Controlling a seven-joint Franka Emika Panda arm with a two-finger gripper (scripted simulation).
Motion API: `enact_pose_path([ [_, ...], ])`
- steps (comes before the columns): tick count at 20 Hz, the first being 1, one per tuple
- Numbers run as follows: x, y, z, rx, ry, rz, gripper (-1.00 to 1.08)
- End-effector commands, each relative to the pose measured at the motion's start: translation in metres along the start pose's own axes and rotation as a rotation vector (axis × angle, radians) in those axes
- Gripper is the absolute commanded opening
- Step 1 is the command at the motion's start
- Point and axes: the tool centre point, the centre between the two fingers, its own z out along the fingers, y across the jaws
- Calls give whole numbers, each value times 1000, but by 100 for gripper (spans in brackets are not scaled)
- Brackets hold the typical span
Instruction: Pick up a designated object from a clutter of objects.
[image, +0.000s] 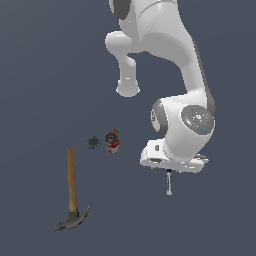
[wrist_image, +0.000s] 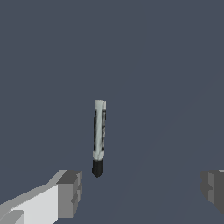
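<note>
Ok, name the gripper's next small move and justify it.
Probably lower while moving forward and to the wrist view's left, towards the marker. In the wrist view the open gripper has its fingers apart, with the white marker lying untouched on the floor ahead of them, not yet between them.

I see a plain dark grey worktop (image: 40, 75) carrying 4 things: a wooden-handled hammer (image: 73, 192) lying flat, a tiny dark round piece (image: 93, 142) just beside a small red-and-white can (image: 112, 142), and, well apart, a white marker (wrist_image: 99, 131) with a black cap

Glossy white arm (image: 170, 45), grey joint caps, grey-padded end effector (wrist_image: 142, 192).
</note>
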Motion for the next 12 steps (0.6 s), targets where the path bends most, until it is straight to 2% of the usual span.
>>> enact_pose_path([
  [1, 3, -13, 18, 1, 4, 11, 100],
  [12, 4, -40, 60, 5, 8, 35, 100],
])
